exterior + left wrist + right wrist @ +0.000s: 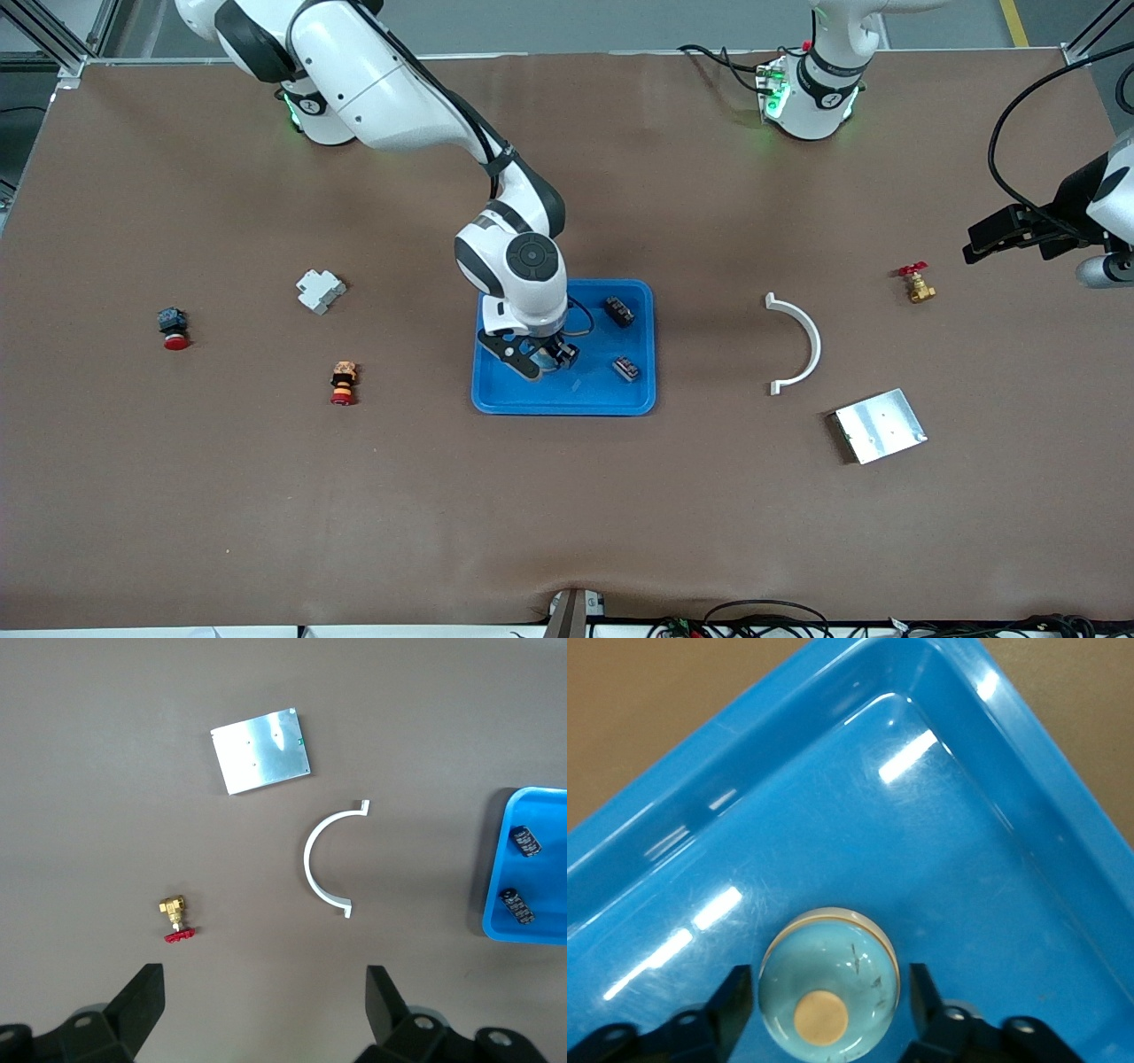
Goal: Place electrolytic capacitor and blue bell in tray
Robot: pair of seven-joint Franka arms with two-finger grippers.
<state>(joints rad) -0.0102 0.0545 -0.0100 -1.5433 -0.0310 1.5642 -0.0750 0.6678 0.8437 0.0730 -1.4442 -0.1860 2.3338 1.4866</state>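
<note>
Front view shows the right gripper [542, 354] low inside the tray [564, 400], at the part of the tray toward the right arm's end of the counter [567, 514]. Right wrist view looks straight down on the blue bell [829, 984], a pale-blue dome with a tan button on top, sitting on the tray floor [859, 842] near one rounded corner. The right fingers [735, 1001] stand spread on either side of the bell, each with a thin gap of blue showing between it and the dome, so they are not pinching it.

Two dark electrolytic capacitors lie in the same tray: one capacitor [619, 310] near the tray's rim farthest from the front camera, the other capacitor [626, 368] nearer to that camera, both toward the left arm's end of the tray.

The left gripper [1005, 235] waits in the air over the counter, well apart from the tray, toward the left arm's end; its fingers [142, 1001] are spread wide with nothing between them.

Between the tray and that gripper lie a white half-ring [797, 341], a silver plate [880, 425] and a brass valve [918, 283] with a red handle. Away from the tray toward the right arm's end sit a white clip block [320, 290], a red-capped push button [173, 328] and an orange-and-red button [343, 383].
</note>
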